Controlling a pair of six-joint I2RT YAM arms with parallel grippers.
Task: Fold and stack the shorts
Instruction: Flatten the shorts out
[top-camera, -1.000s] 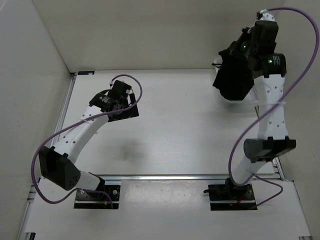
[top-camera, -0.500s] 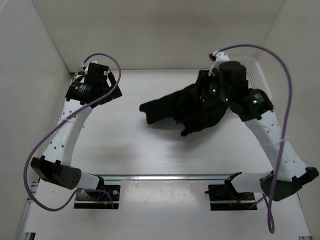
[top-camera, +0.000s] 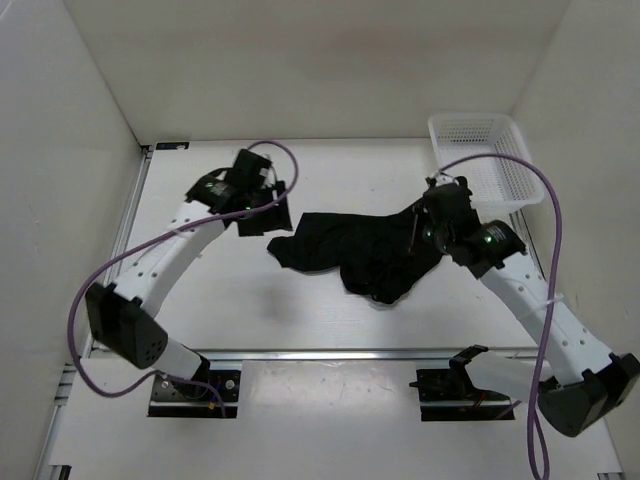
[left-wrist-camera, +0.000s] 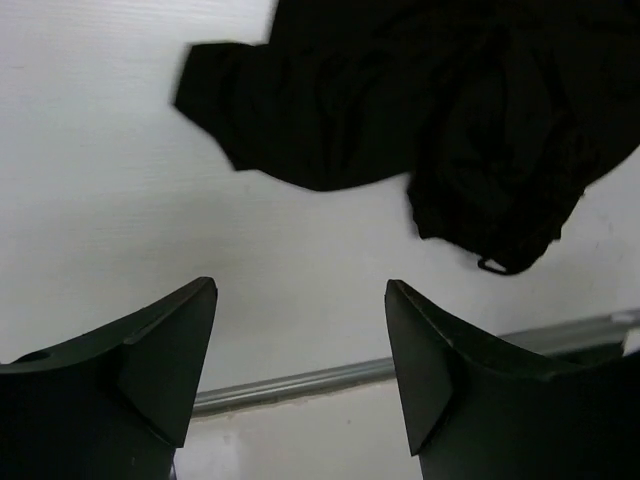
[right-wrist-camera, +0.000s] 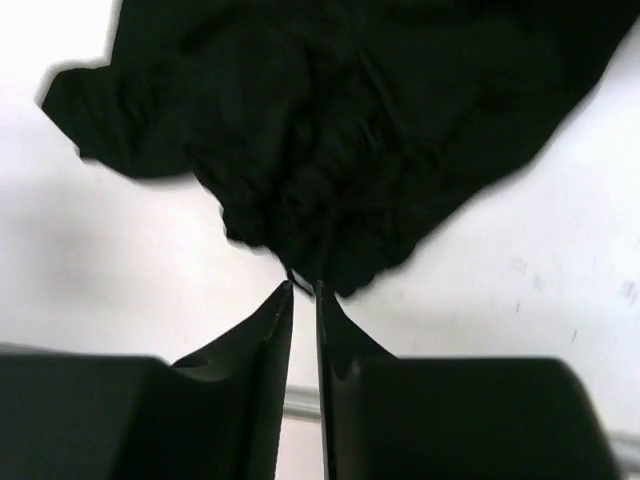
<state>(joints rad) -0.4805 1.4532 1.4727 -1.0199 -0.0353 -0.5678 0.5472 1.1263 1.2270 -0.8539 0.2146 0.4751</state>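
The shorts (top-camera: 360, 250) are left crumpled mid-table, nothing folded or stacked yet. The left gripper (left-wrist-camera: 300, 285) is held agape near their left end. The right gripper (right-wrist-camera: 303, 288) is drawn nearly closed at their bunched edge (any pinch cannot be told).

Bright, even, diffuse light from above fills the overhead view. The white worktop (top-camera: 330, 320) carries only a faint, soft-edged shadow beside the left arm (top-camera: 170, 260). The black shorts (top-camera: 350, 245) read as a nearly featureless dark mass, with folds barely visible. The left wrist view is dimmer and greyer. The left tool (left-wrist-camera: 300, 300) and right tool (right-wrist-camera: 303, 292) are dark, out-of-focus foreground silhouettes. The right wrist view is the softest.
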